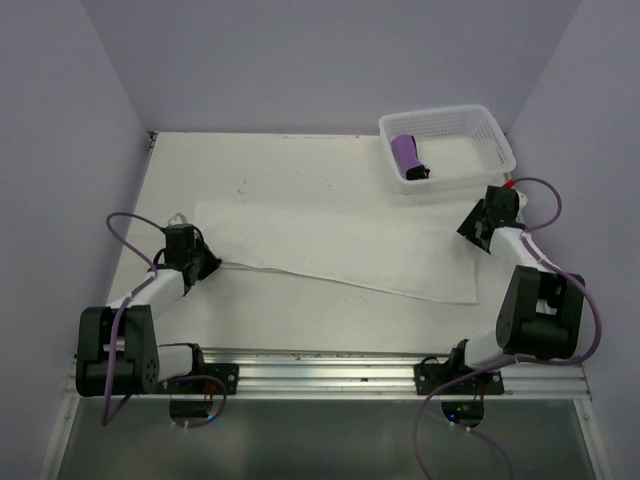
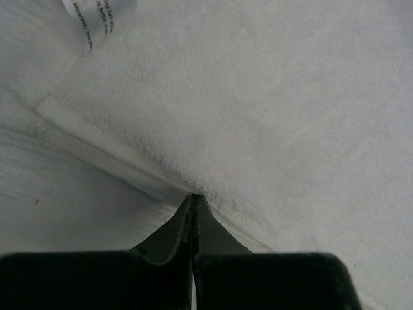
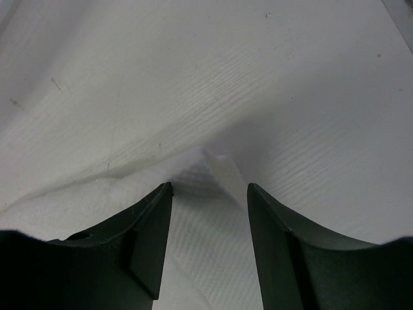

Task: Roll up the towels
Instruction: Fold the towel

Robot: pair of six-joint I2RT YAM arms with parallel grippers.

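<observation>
White towel: large plain white towel lies spread flat across the middle of the white table; its printed care label shows at the upper left of the left wrist view.
Purple towel: small purple towel with dark edging lies rolled in the white perforated plastic basket, upper right.
Left gripper: left gripper is pinched tight on the white towel's hem, centre left.
Right gripper: right gripper has its jaws apart astride the towel's right corner, gripping nothing.
</observation>
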